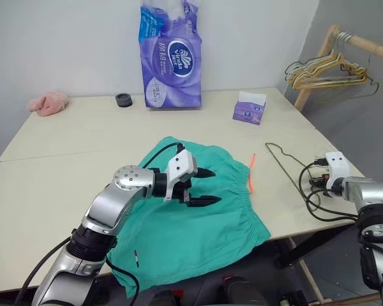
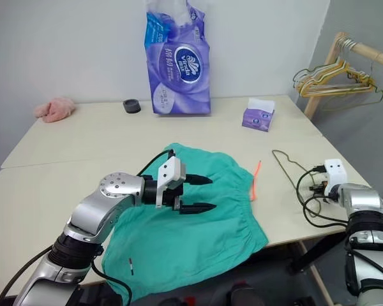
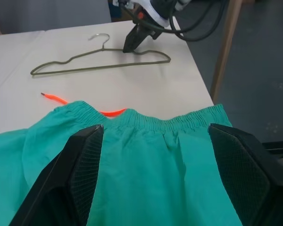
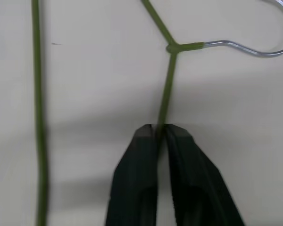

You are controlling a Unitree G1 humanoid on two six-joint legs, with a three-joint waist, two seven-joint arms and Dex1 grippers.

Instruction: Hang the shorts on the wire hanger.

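The teal-green shorts (image 1: 179, 242) lie spread flat at the table's front edge, waistband toward the right, with an orange drawstring (image 1: 250, 172) trailing out of it. My left gripper (image 1: 216, 186) hovers open just above the shorts, pointing toward the waistband, with nothing between its fingers (image 3: 80, 174). The dark olive wire hanger (image 3: 99, 67) lies flat on the table to the right of the shorts. My right gripper (image 4: 160, 128) is down at the table, shut on the hanger's sloping wire (image 4: 169, 80) just below the neck and its silver hook.
At the back of the table stand a tall purple tissue pack (image 1: 170, 57), a small purple tissue box (image 1: 249, 108), a black roll (image 1: 123, 100) and a pink cloth lump (image 1: 48, 102). A wooden rack with yellow and pale hangers (image 1: 325, 70) stands beyond the right edge.
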